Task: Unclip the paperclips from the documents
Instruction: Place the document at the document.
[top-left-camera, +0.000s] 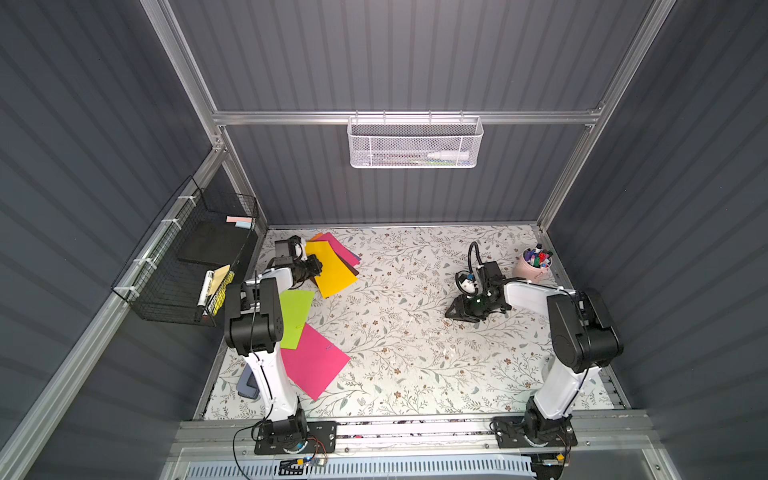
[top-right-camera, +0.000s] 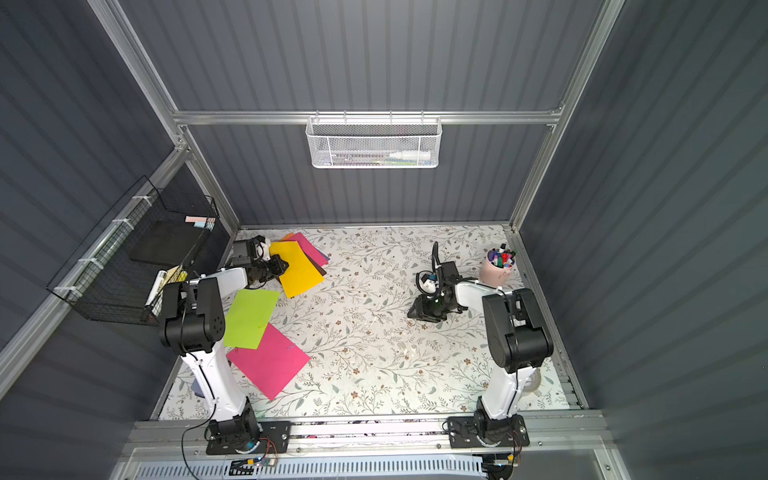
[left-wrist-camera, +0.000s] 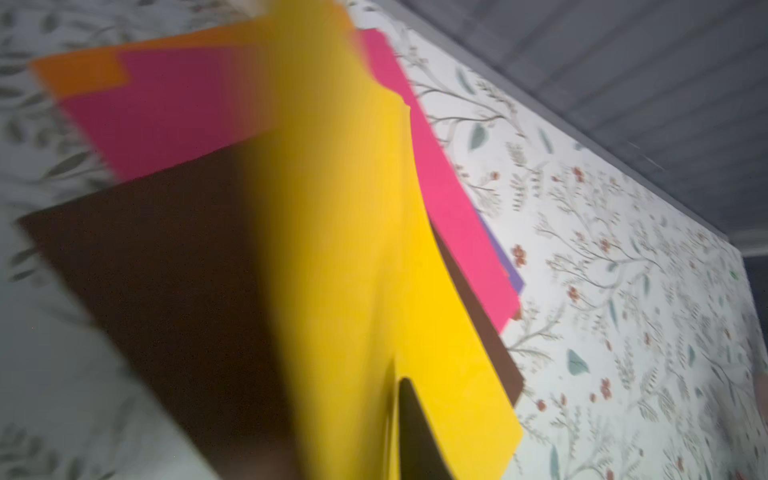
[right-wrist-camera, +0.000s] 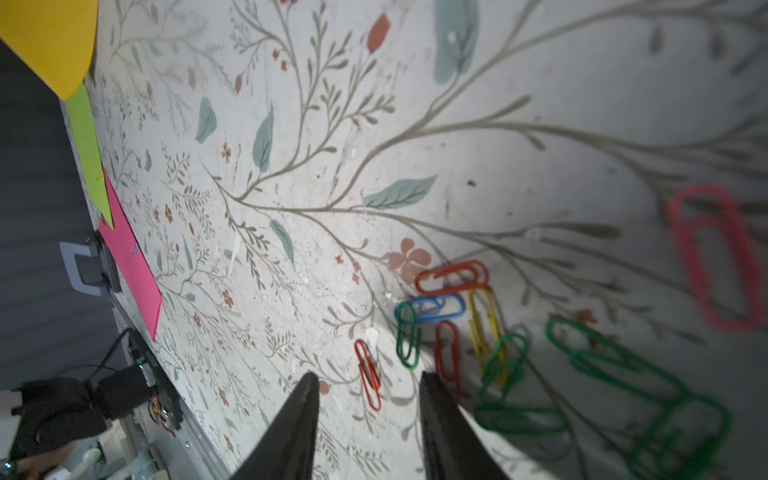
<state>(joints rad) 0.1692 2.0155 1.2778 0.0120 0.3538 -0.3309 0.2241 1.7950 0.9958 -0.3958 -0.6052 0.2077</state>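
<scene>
Your right gripper (right-wrist-camera: 368, 378), 8 o'clock of the marker cup (top-left-camera: 528, 274), is hanging part-open, empty, over paperclips (right-wrist-camera: 449, 309) showing only from its wrist; left gripper (top-left-camera: 312, 266) at yellow document (left-wrist-camera: 353, 249): can't tell.

Floral table (top-left-camera: 415, 353) bears documents (top-left-camera: 332, 266) (some fanned), paperclips (right-wrist-camera: 440, 307), cup (top-left-camera: 534, 270).

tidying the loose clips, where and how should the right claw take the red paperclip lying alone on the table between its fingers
I'd pinch the red paperclip across its narrow width at mid-length, coming straight down from above. It lies flat on the table, its long axis in line with the right claw, whose fingers flank it.
</scene>
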